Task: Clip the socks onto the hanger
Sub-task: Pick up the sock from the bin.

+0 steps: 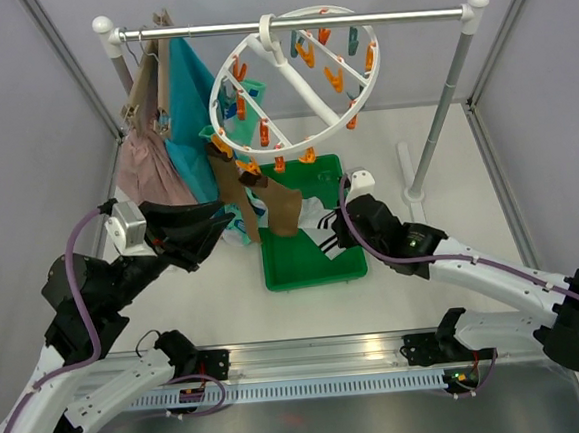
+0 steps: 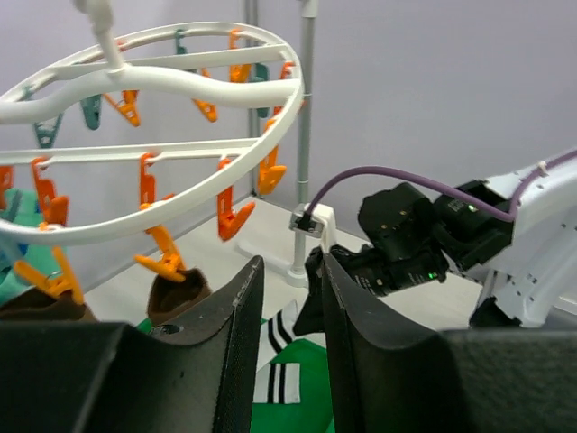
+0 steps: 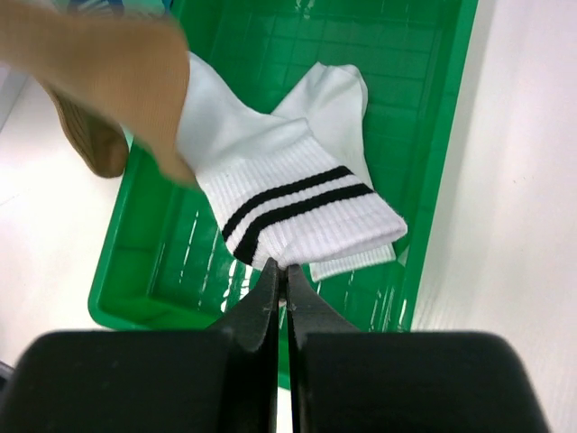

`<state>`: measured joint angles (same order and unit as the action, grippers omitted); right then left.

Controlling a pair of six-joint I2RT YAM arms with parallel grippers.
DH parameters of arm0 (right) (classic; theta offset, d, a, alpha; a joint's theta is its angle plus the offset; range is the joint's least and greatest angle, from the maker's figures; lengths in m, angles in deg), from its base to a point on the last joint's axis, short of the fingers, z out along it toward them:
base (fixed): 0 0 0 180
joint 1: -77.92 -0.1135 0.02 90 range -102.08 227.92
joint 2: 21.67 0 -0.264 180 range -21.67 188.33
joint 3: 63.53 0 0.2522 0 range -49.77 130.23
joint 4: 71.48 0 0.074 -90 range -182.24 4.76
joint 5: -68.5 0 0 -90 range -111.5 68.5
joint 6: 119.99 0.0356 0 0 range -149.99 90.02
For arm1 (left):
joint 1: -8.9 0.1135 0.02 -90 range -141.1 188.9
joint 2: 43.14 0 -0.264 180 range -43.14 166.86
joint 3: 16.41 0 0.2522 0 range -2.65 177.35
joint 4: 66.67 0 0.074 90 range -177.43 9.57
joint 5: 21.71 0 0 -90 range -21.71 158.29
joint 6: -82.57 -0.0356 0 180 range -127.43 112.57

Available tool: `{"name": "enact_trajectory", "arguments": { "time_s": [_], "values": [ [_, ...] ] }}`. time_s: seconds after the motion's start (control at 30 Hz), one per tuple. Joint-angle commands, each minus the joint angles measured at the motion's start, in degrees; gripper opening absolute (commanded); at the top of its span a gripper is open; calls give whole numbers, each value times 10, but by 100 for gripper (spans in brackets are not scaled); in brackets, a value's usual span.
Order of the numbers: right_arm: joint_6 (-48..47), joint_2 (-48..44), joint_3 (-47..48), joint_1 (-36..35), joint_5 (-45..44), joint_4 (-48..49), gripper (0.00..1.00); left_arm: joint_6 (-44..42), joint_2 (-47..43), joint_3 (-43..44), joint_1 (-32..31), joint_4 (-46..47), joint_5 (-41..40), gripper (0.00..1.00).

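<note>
The round white hanger hangs tilted from the rail, with orange and teal pegs on it. It also shows in the left wrist view. Two brown socks hang clipped from its near rim. My right gripper is shut on the cuff edge of a white sock with dark stripes and holds it over the green tray. A second white sock lies under it. My left gripper is open and empty, left of the tray and below the ring. It faces the right gripper.
A teal garment and a pink garment hang on tan hangers at the rail's left end. The rail's right post stands to the right of the tray. Grey walls close both sides.
</note>
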<state>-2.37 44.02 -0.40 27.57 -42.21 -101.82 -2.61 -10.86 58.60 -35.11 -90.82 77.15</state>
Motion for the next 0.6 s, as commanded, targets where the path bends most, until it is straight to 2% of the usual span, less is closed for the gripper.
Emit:
{"name": "enact_trajectory", "arguments": {
  "time_s": [0.0,0.17,0.27,0.3,0.43,0.57],
  "values": [
    [-5,-29,33,-6,-13,-34,0,-24,22,-7,1,30,112,38],
    [-8,-71,65,-10,-16,-70,0,-10,51,-48,-4,80,111,38],
    [-12,-86,84,-11,-11,-91,0,-18,77,-73,-38,100,80,38],
    [-13,-93,88,-11,-10,-97,0,-25,83,-82,-53,118,47,38],
    [-15,-106,101,-12,-15,-118,0,-81,135,-82,-184,138,-77,37],
    [-16,-121,117,-12,-1,-137,0,-123,185,-101,-249,193,-180,36]
  ]
}}
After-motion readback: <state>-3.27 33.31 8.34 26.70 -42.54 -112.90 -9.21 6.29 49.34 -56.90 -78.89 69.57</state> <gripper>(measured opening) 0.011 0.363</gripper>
